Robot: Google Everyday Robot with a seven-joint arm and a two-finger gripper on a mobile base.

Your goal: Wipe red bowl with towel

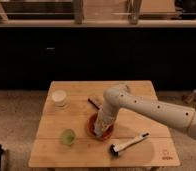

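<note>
The red bowl (93, 131) sits on the wooden table (141, 97), a little left of its middle. My gripper (100, 129) reaches down into the bowl from the right, at the end of the white arm (151, 109). A pale towel (103, 125) hangs at the gripper inside the bowl, over the bowl's middle. The bowl's left rim shows; its lower right rim shows too.
A white cup (59, 98) stands at the back left of the table. A green round object (68, 136) lies front left of the bowl. A brush with a white handle (129, 143) lies front right. A dark small object (94, 102) lies behind the bowl.
</note>
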